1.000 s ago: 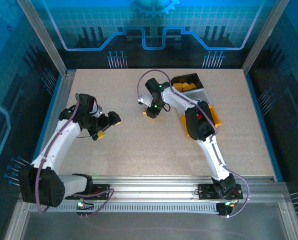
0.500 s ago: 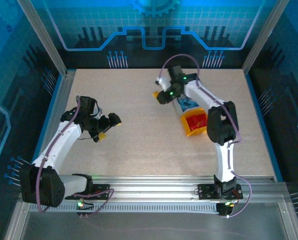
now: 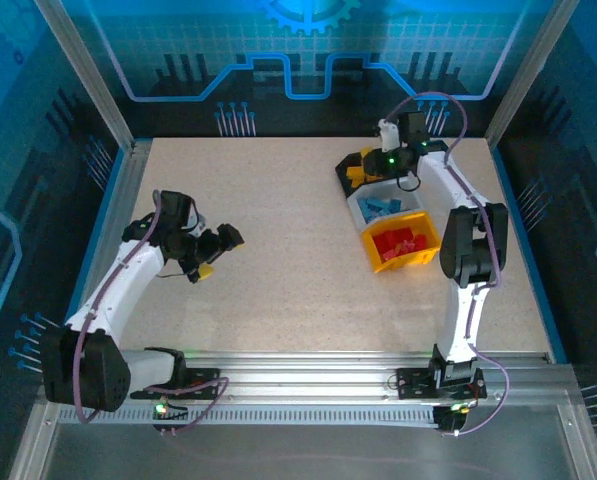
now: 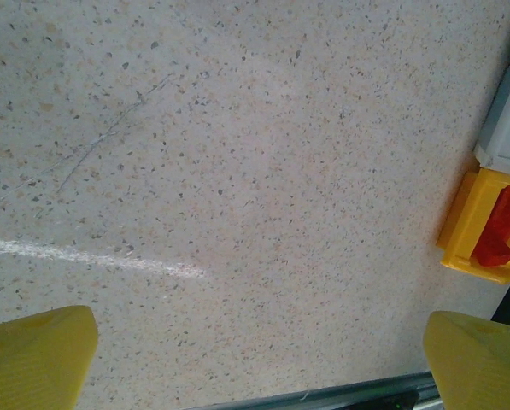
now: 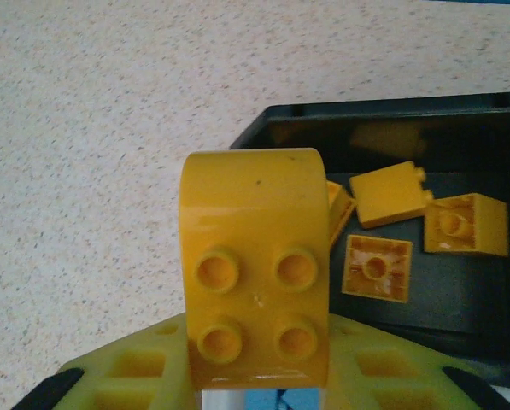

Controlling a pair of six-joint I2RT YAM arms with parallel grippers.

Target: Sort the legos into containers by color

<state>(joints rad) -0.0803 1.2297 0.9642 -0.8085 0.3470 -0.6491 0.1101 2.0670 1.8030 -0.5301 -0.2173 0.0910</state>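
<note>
- Broadly, a speckled desk (image 3: 278, 310) carries everything, with the two arms bolted at its near edge.
- The right arm (image 3: 466, 250) stretches to the far right part of the desk. The left arm (image 3: 128, 275) bends over the left side, well apart from the bins.
- Three bins stand in a close row at the far right. The black bin (image 3: 346, 166) is farthest, the translucent white bin (image 3: 356, 203) is in the middle, and the yellow bin (image 3: 378, 262) is nearest.
- The right tool (image 3: 364, 171) hangs over the black bin. Its fingers are clamped on one yellow-orange brick (image 5: 255, 265), which has four studs facing the wrist camera.
- In the right wrist view, this held brick overlaps the black bin's left wall, just beside the loose bricks inside. How high it sits above them I cannot tell.
- The left tool (image 3: 216, 252) hovers above bare desk with its yellow fingers (image 4: 34, 354) spread wide apart and nothing between them. In its own wrist view, the yellow bin and white bin sit off at the right edge.
- Red bricks (image 3: 402, 243) lie in the yellow bin.
- Blue bricks (image 3: 380, 207) lie in the white bin.
- Several yellow-orange bricks (image 5: 391, 193) lie loose on the floor of the black bin, some tilted.
</note>
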